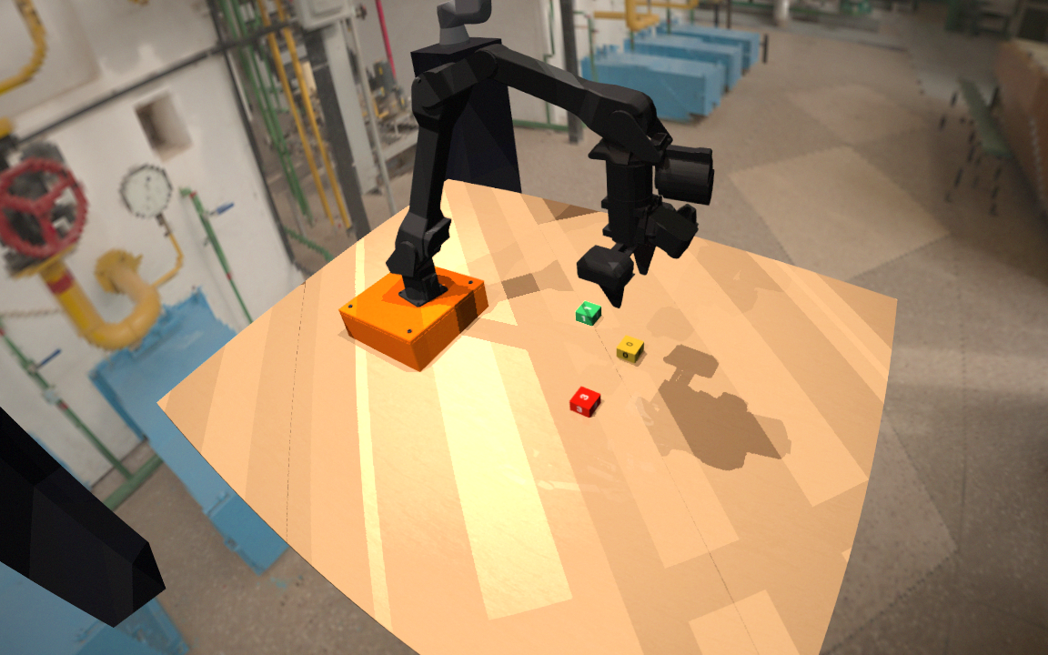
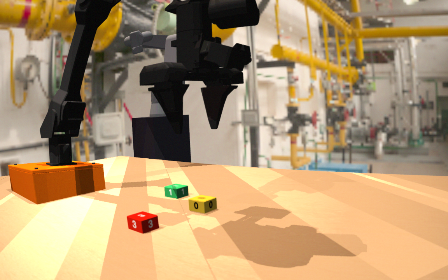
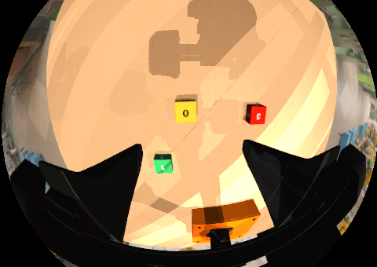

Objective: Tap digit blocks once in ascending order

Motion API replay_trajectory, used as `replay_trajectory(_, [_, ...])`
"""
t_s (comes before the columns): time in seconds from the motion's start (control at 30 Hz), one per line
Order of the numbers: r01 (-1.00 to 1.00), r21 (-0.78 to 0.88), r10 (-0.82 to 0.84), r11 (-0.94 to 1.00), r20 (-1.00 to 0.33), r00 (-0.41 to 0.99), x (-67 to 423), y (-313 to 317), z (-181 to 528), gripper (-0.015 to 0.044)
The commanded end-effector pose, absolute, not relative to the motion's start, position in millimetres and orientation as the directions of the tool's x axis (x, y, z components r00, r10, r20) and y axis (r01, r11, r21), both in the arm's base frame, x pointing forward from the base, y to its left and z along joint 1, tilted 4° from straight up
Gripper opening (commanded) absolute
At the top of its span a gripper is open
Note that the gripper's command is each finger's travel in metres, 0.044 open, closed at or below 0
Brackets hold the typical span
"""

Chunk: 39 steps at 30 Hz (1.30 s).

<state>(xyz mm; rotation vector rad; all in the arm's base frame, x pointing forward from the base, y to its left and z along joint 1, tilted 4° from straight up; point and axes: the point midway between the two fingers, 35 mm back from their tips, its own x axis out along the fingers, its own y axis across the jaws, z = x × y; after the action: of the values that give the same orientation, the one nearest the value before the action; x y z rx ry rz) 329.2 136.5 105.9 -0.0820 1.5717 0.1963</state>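
Note:
A yellow block (image 1: 629, 349) (image 2: 202, 204) (image 3: 185, 111) shows the digit 0. A green block (image 1: 588, 313) (image 2: 176, 191) (image 3: 163, 164) shows 1 and lies nearer the arm's base. A red block (image 1: 584, 401) (image 2: 142, 222) (image 3: 257, 114) shows 3 and lies apart from the other two. My gripper (image 1: 630, 288) (image 2: 196, 130) (image 3: 193, 148) is open and empty, pointing down, high above the table. In the wrist view the green block shows just inside the left fingertip, the yellow block lies ahead between the fingertips, and the red block is ahead and to the right.
The blocks stand on a wooden table (image 1: 503, 521) (image 2: 385, 209). The arm's orange base box (image 1: 414, 321) (image 2: 56, 182) (image 3: 225, 220) is bolted at the table's left side. A dark shadow of the arm falls beyond the yellow block. A dark beam (image 1: 47, 497) juts in at the lower left.

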Motion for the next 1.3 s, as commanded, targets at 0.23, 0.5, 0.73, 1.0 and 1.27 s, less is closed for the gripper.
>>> replay_trajectory(0.23, [-0.184,0.071,0.070,0.980,-0.997,-0.013,330.1,137.3,106.0,0.0400])
replay_trajectory(0.5, [-0.184,0.071,0.070,0.980,-0.997,-0.012,332.0,139.8,82.2,0.0321])
replay_trajectory(0.73, [-0.184,0.072,0.070,0.980,-0.997,-0.013,328.8,142.9,25.1,0.0138])
replay_trajectory(1.0, [-0.184,0.072,0.070,0.980,-0.997,-0.013,328.8,142.9,25.1,0.0020])
replay_trajectory(1.27, [-0.184,0.072,0.071,0.980,-0.997,-0.013,328.9,143.4,19.6,0.0020])
